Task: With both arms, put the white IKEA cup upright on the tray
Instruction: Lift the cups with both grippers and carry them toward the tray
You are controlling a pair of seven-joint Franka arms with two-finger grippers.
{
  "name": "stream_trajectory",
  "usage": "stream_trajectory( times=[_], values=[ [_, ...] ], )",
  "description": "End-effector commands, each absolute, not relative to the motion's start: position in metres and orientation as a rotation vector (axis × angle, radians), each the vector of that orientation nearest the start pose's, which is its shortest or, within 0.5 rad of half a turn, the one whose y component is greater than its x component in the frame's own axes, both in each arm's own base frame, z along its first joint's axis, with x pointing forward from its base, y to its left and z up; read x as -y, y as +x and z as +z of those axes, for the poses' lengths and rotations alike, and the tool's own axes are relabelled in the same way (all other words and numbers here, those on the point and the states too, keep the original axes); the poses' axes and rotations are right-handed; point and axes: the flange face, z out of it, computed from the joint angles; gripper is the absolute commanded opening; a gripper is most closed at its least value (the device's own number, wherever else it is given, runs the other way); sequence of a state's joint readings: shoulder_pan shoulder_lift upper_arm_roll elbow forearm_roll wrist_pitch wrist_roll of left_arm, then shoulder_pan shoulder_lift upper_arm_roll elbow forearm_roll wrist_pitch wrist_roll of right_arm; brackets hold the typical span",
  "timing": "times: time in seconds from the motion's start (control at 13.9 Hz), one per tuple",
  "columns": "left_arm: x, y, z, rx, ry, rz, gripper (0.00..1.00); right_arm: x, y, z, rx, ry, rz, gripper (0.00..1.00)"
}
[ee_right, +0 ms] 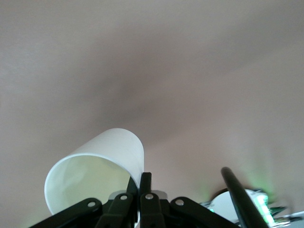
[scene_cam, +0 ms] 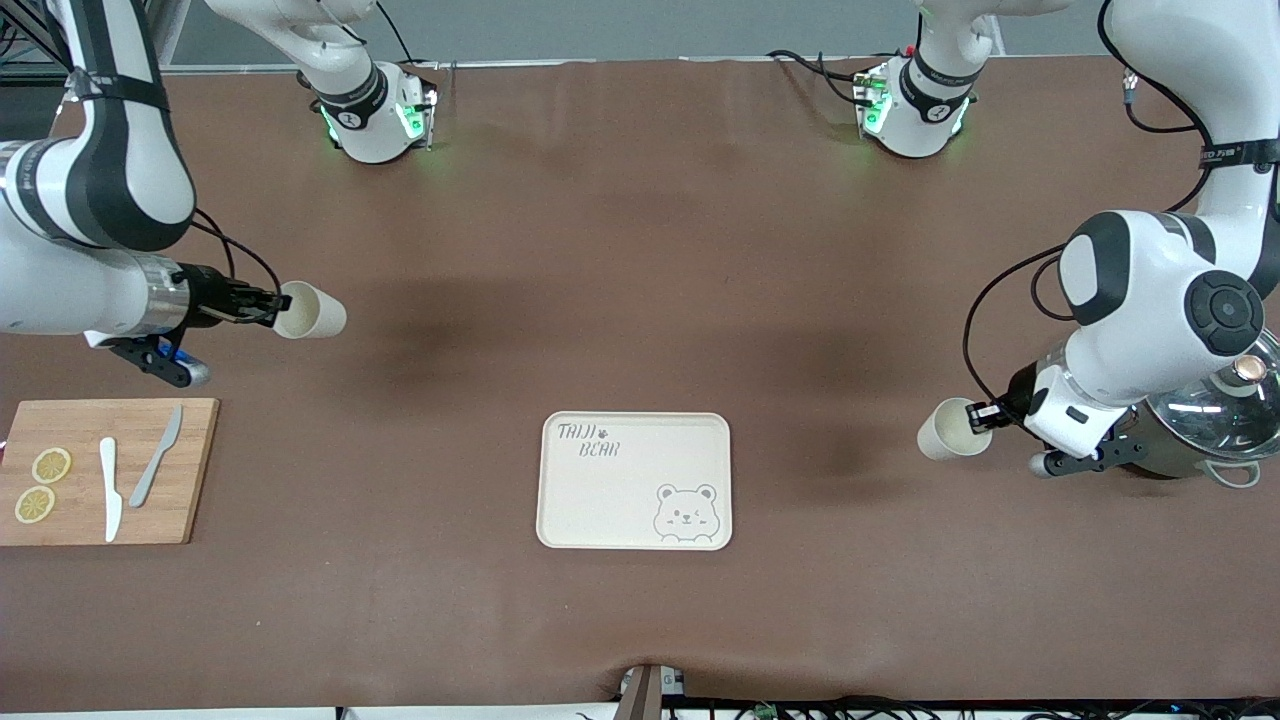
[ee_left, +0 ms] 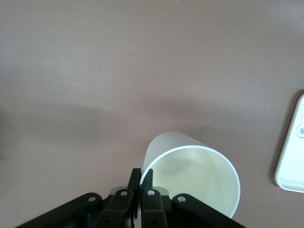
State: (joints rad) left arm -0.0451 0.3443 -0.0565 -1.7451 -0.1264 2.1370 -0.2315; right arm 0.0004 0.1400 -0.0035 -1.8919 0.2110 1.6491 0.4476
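Note:
Two white cups show. One cup (scene_cam: 312,313) (ee_right: 97,168) hangs on its side over the brown cloth toward the right arm's end, with my right gripper (scene_cam: 272,303) (ee_right: 139,183) shut on its rim, one finger inside the mouth. The other cup (scene_cam: 943,431) (ee_left: 190,173) is also on its side, toward the left arm's end, its rim pinched by my left gripper (scene_cam: 985,415) (ee_left: 141,176). The cream tray (scene_cam: 636,480) with the bear face lies flat between them, nearer the front camera; its edge (ee_left: 290,156) shows in the left wrist view.
A wooden cutting board (scene_cam: 190,470) with two lemon slices (scene_cam: 42,485), a white knife (scene_cam: 110,488) and a grey knife (scene_cam: 155,470) lies toward the right arm's end. A glass-lidded pot (scene_cam: 1215,410) stands under the left arm.

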Motion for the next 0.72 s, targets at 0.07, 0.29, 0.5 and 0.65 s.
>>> stream_trajectory(
  times=[0.07, 0.29, 0.5, 0.65],
  values=[
    [0.079, 0.664, 0.387, 0.392, -3.328, -0.021, 0.00, -0.090, 0.555, 0.409, -0.958, -2.825, 0.556, 0.00],
    [0.123, 0.689, 0.384, 0.522, -3.347, -0.034, 0.00, -0.160, 0.564, 0.387, -1.102, -2.800, 0.410, 0.00],
    [0.168, 0.697, 0.378, 0.721, -3.318, -0.012, 0.00, -0.214, 0.572, 0.355, -1.284, -2.703, 0.294, 0.00],
    [0.190, 0.702, 0.374, 0.816, -3.301, -0.015, 0.00, -0.244, 0.575, 0.336, -1.354, -2.619, 0.257, 0.00]
  ],
)
